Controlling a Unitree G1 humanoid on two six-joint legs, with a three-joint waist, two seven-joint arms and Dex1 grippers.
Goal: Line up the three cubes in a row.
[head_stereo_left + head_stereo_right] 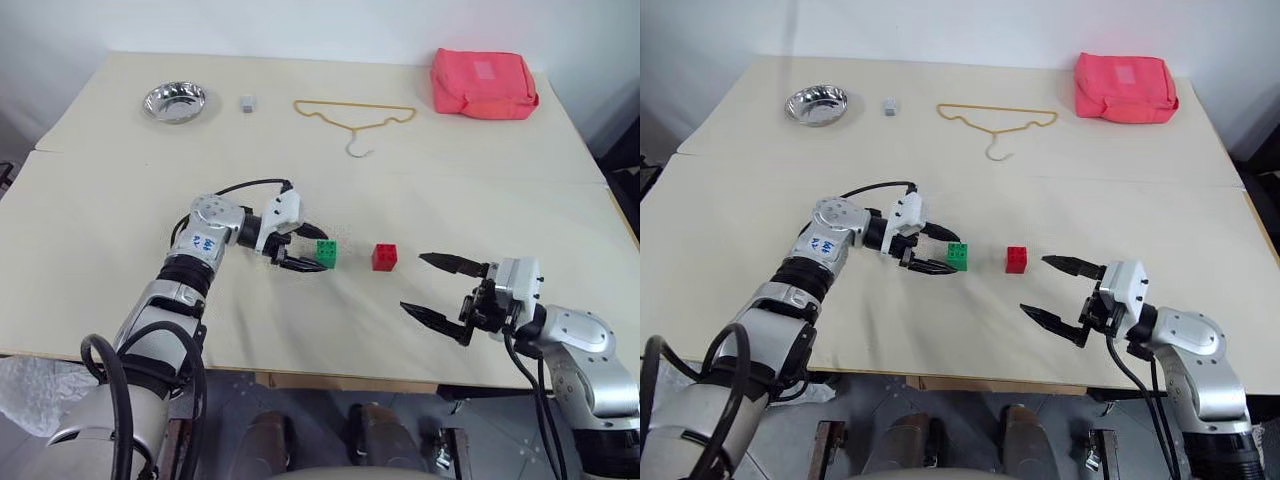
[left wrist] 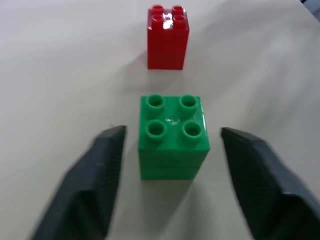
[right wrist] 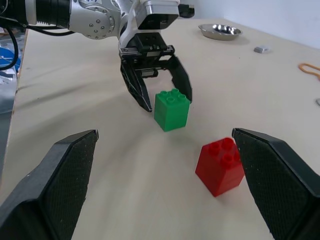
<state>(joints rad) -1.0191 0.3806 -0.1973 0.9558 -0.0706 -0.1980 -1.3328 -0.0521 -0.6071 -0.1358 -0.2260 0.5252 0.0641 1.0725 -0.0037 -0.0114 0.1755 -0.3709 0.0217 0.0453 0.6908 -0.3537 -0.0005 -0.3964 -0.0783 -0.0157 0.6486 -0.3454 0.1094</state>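
A green cube [image 1: 326, 253] stands studs-up on the cream table [image 1: 120, 230], and a red cube [image 1: 384, 257] stands a short gap to its right. My left gripper [image 1: 320, 251] is open, low over the table, with one finger on each side of the green cube. In the left wrist view a gap shows between each finger [image 2: 100, 175] and the green cube [image 2: 173, 135], and the red cube [image 2: 167, 37] lies beyond. My right gripper [image 1: 413, 282] is open and empty, hovering just right of the red cube [image 3: 220, 165] and pointing toward it.
Along the far side of the table lie a steel bowl [image 1: 174, 101], a tiny grey block [image 1: 247, 102], a yellow wire hanger [image 1: 355, 115] and a pink pouch [image 1: 483, 84]. The table's front edge [image 1: 330, 372] runs just below both grippers.
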